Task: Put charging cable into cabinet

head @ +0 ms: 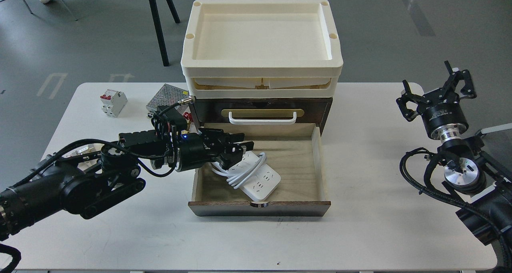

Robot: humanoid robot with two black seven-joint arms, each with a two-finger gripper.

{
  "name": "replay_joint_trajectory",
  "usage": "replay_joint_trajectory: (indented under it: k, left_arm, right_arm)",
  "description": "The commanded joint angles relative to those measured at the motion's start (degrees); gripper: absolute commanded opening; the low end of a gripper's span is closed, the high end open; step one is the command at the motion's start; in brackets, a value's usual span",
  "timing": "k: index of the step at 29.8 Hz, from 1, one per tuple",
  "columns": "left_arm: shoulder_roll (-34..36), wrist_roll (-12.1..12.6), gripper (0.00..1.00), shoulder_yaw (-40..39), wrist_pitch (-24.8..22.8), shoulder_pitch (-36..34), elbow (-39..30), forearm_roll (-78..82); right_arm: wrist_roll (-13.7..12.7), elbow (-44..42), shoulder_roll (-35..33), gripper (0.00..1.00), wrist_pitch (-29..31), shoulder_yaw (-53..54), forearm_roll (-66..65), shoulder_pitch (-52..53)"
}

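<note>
The charging cable, a white power strip with its white cord looped across its middle, lies flat on the pale wood floor of the open lower drawer of the dark brown cabinet. My left gripper reaches over the drawer's left wall, just above and left of the strip. Its fingers are spread and hold nothing. My right gripper is open and empty, raised at the far right of the table, away from the cabinet.
Stacked cream plastic trays sit on top of the cabinet. The upper drawer with a white handle is closed. A perforated metal power-supply box and a white-and-red circuit breaker lie at the back left.
</note>
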Motion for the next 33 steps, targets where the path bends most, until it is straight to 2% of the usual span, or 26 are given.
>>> replay_joint_trajectory:
  k: [1, 3, 6, 11, 14, 16, 18, 21, 28, 30, 33]
  left_arm:
    - [0.8, -0.5, 0.90, -1.7, 3.4, 0.1, -4.1, -1.6]
    - [2.7, -1.2, 0.96, -3.8, 5.1, 0.8, -8.2, -3.7]
    - [5.7, -2.9, 0.97, -9.9, 6.1, 2.4, -14.7, -13.0]
    - [5.9, -3.5, 0.99, -24.7, 5.3, 5.1, -17.1, -38.6]
    - [5.8, -3.5, 0.99, -32.9, 0.8, 5.6, -16.7, -52.8]
    - [5.8, -3.4, 0.99, -38.8, -4.0, 7.0, -16.1, -62.9]
    - [5.8, -3.2, 0.99, -46.2, -9.3, 9.9, -14.2, -73.1]
    - [5.9, -3.0, 0.99, -53.5, -13.9, 13.3, -10.2, -82.0]
    - [5.6, -2.3, 0.99, -54.6, -22.1, 14.2, 7.9, -94.3]
    - [5.2, -0.5, 0.99, -54.1, -24.8, 14.5, 12.1, -97.1]
    - [2.2, 4.3, 0.99, -53.9, -27.4, 14.6, 17.3, -99.5]
  right_arm:
    - [0.0, 0.0, 0.0, 1.00, 0.0, 0.0, -0.1, 0.0]
    - [0.0, 0.0, -0.1, 1.00, 0.0, 0.0, 0.0, 0.0]
    - [0.0, 0.1, 0.0, 1.00, 0.0, 0.0, -0.1, 0.0]
    - [0.0, 0.1, 0.0, 1.00, 0.0, 0.0, 0.0, -0.1]
    - [0.0, 0.1, 0.0, 1.00, 0.0, -0.1, -0.1, -0.2]
    - [0.0, 0.0, 0.0, 1.00, 0.0, -0.1, 0.0, -0.2]
    - [0.0, 0.0, 0.0, 1.00, 0.0, -0.1, 0.0, -0.2]
    - [0.0, 0.0, 0.0, 1.00, 0.0, 0.0, 0.0, -0.2]
    - [-0.2, -0.4, 0.0, 1.00, 0.0, 0.5, 0.0, 0.2]
    - [-0.2, -0.5, 0.0, 1.00, -0.1, 0.6, 0.0, 0.4]
    - [-0.2, -0.5, 0.0, 1.00, -0.1, 0.7, 0.1, 0.4]
